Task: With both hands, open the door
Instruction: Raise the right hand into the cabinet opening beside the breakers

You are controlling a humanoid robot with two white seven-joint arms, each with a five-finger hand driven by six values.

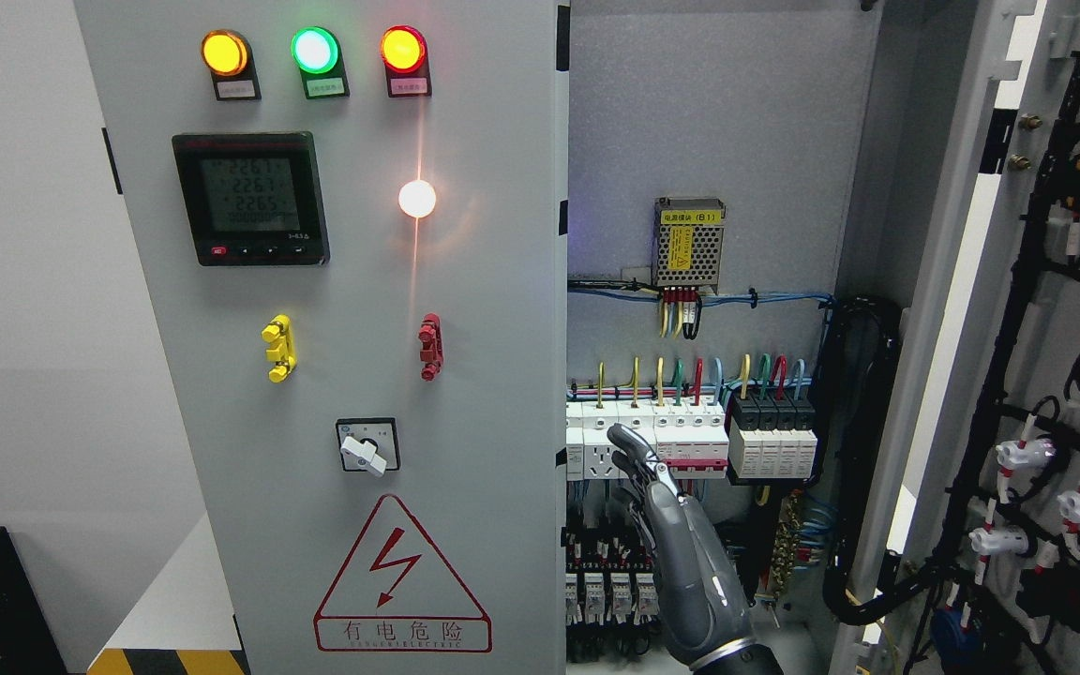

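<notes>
I find my right hand [638, 464], fingers loosely extended and holding nothing, just right of the closed left door [465, 375]; I should hook that door's edge squarely before pulling.

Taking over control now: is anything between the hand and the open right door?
Yes, a black cable bundle. The hand is raised inside the cabinet in front of the breakers; the open door stands to its right, and the bundle hangs in the gap between.
</notes>
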